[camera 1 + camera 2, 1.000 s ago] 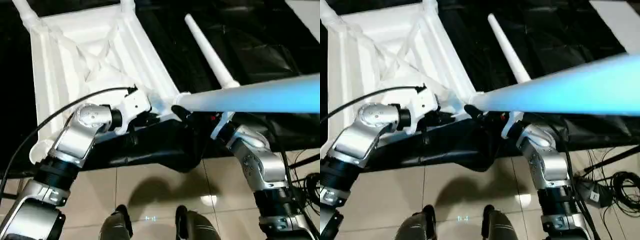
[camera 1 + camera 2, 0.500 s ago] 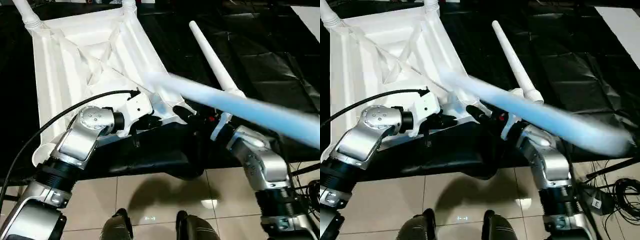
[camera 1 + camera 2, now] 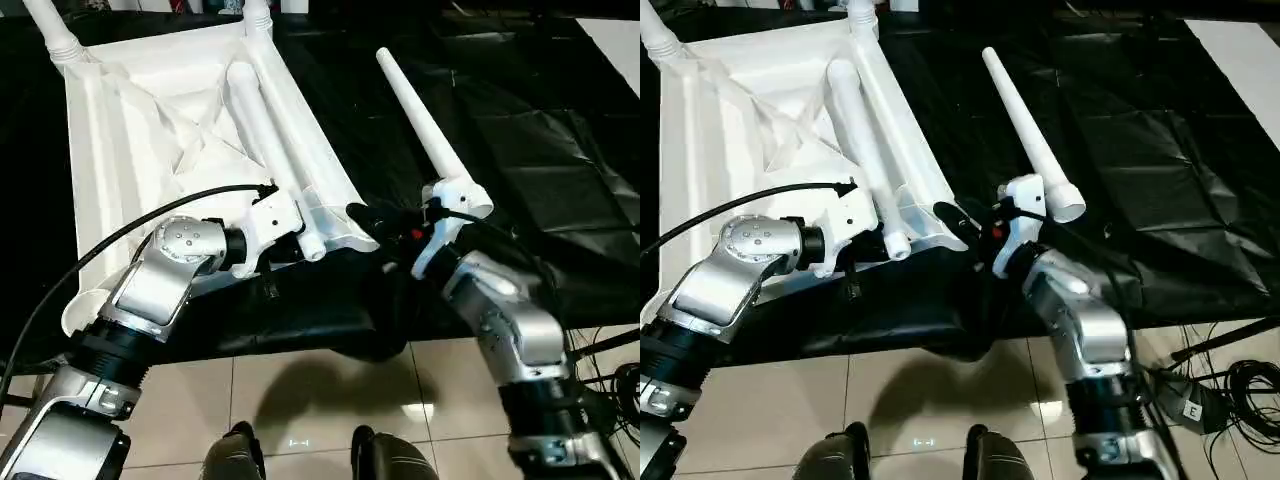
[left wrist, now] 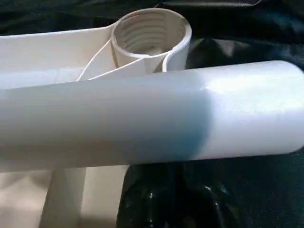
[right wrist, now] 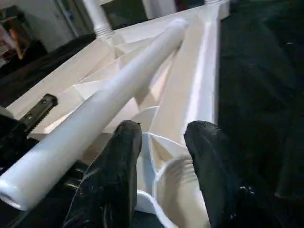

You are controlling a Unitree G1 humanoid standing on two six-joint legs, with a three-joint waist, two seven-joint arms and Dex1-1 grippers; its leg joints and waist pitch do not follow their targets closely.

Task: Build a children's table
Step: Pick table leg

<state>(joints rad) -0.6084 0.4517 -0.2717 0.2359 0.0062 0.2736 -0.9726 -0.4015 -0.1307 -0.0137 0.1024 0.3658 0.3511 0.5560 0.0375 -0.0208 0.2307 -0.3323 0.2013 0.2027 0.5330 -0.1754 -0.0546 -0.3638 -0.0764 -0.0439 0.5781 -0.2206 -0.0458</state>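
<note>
Changed: the leg [image 3: 268, 150] that swept overhead a second ago now lies on the upturned tabletop [image 3: 110, 160], narrow end over its near edge.
My right gripper [image 5: 161, 156]: fingers apart, straddling the near-right corner socket [image 4: 151, 31], holding nothing.
My left gripper [image 3: 300, 243]: pressed together beside that end.
Spare leg [image 3: 425, 125]: on the black sheet [image 3: 540, 130].
Meaning: this leg probably needs gripping before it goes in the socket.

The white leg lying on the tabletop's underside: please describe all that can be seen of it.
The leg is a long, smooth white tube that looks like plastic, open at its near end. It lies flat and loose on the ribbed underside of the upturned tabletop, running along the right rim, its near end jutting past the edge beside an empty threaded corner socket. The left gripper is close under that end; no grip is visible.
</note>
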